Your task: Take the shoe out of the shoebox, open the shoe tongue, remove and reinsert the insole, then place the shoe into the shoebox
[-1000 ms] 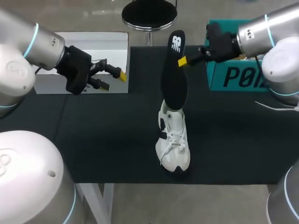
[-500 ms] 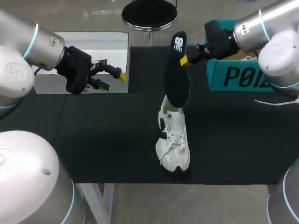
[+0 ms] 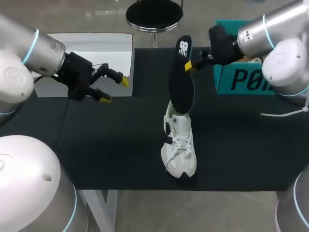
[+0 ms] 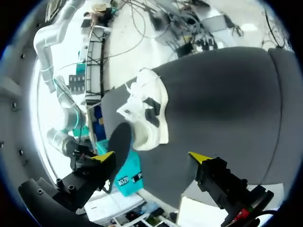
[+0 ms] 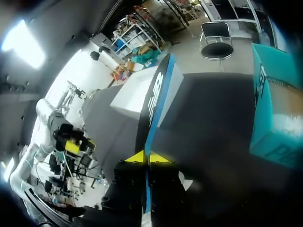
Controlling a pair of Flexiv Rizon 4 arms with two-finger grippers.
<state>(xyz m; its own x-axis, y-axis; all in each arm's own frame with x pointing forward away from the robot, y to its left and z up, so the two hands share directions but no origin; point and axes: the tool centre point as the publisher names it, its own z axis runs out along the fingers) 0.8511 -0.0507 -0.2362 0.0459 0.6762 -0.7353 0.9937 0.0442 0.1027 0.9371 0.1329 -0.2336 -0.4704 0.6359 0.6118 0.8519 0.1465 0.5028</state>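
**Left gripper** (image 3: pixel 115 90): fingers spread, holding nothing. It hung above the table (image 3: pixel 120 145) in front of the white box (image 3: pixel 96 43). Over the last second it had dropped a little toward the near edge and turned slightly. It was well apart from the shoe.

**Shoe** (image 3: pixel 179 150): white, laced, standing on its sole mid-table, toe toward the near edge. Position unchanged. In the left wrist view it sat ahead of the open fingers (image 4: pixel 106 157).

**Insole** (image 3: pixel 181 87): black, standing nearly on end, with its lower end at the shoe's opening and its upper end raised toward the far edge. It had tipped slightly more upright. Whether the lower end had entered the shoe could not be told.

**Right gripper** (image 3: pixel 189 64): clamped on the insole's edge near its upper end. The right wrist view showed both yellow tips pressed against it (image 5: pixel 143 157). The arm had shifted a little toward the middle.

**Teal box** (image 3: pixel 241 79): at the far right, probably the shoebox, not moved.

**Judgement:** the insole reinsertion was under way, and the left arm's small adjustment suggested it was readying to steady the shoe.
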